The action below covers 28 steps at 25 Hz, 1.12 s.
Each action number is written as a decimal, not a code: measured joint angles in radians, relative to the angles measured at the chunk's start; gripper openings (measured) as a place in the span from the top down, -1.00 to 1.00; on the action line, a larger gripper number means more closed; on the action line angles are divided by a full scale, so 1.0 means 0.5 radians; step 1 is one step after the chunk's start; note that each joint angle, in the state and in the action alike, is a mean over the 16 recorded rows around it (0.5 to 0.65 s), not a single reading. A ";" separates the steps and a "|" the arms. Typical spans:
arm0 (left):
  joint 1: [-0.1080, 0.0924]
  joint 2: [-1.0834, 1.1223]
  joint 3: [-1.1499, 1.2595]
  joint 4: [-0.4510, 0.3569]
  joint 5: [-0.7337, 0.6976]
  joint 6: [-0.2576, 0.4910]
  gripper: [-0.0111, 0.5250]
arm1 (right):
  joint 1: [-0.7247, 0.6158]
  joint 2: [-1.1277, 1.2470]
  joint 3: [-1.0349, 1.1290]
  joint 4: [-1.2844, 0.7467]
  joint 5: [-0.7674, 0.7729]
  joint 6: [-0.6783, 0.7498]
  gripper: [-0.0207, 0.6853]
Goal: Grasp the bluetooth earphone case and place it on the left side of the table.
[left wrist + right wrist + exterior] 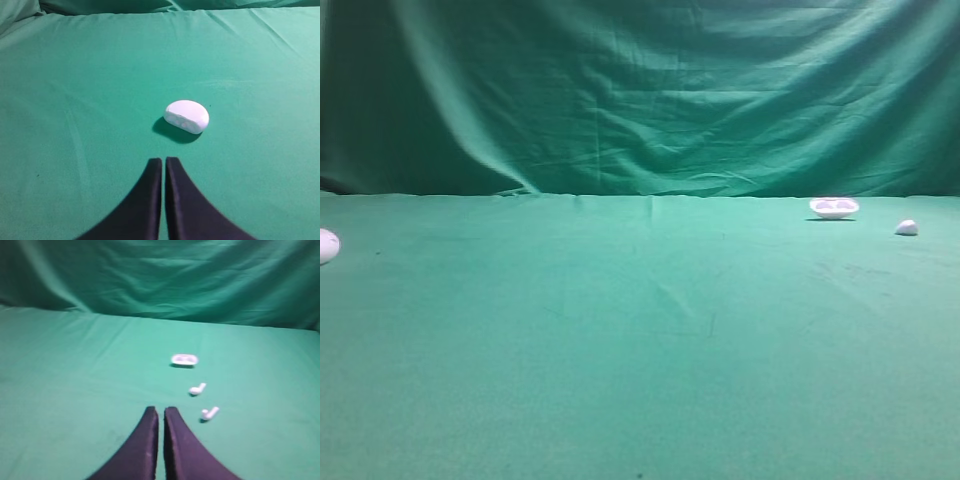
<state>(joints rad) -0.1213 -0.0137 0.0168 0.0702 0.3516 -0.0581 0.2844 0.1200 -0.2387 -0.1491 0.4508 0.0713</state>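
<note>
The white rounded earphone case lies on the green table in the left wrist view, a short way ahead of my left gripper and slightly to its right. That gripper is shut and empty. In the exterior view the case shows at the far left edge, partly cut off. My right gripper is shut and empty, low over the cloth. Neither gripper shows in the exterior view.
A shallow white dish-like piece lies at the back right, also in the right wrist view. A small white lump lies right of it. Two white earbuds lie just ahead-right of the right gripper. A green backdrop hangs behind.
</note>
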 joint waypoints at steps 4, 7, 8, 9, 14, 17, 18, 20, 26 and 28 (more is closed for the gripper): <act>0.000 0.000 0.000 0.000 0.000 0.000 0.96 | -0.147 -0.136 0.237 0.020 -0.108 0.001 0.94; 0.000 0.000 0.000 0.000 0.000 0.000 0.96 | -0.204 -0.204 0.366 0.041 -0.145 0.002 0.94; 0.000 0.000 0.000 0.000 0.000 0.000 0.96 | -0.214 -0.221 0.400 0.049 -0.150 0.002 0.94; 0.000 0.000 0.000 0.000 0.000 0.000 0.96 | -0.221 -0.234 0.428 0.057 -0.155 0.002 0.94; 0.000 0.000 0.000 0.000 0.000 0.000 0.96 | -0.229 -0.262 0.516 0.091 -0.164 0.003 0.94; 0.000 0.000 0.000 0.000 0.000 0.000 0.96 | -0.229 -0.263 0.532 0.104 -0.167 0.003 0.94; 0.000 0.000 0.000 0.000 0.000 0.000 0.96 | -0.229 -0.263 0.533 0.107 -0.167 0.003 0.94; 0.000 0.000 0.000 0.000 0.000 0.000 0.96 | -0.229 -0.264 0.534 0.112 -0.167 0.004 0.94; 0.000 0.000 0.000 0.000 0.000 0.000 0.96 | -0.229 -0.264 0.534 0.118 -0.166 0.005 0.94; 0.000 0.000 0.000 0.000 0.000 0.000 0.96 | -0.229 -0.264 0.534 0.118 -0.166 0.005 0.94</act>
<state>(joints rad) -0.1213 -0.0137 0.0168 0.0702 0.3516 -0.0581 0.1698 -0.0119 0.0284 -0.0903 0.3676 0.0737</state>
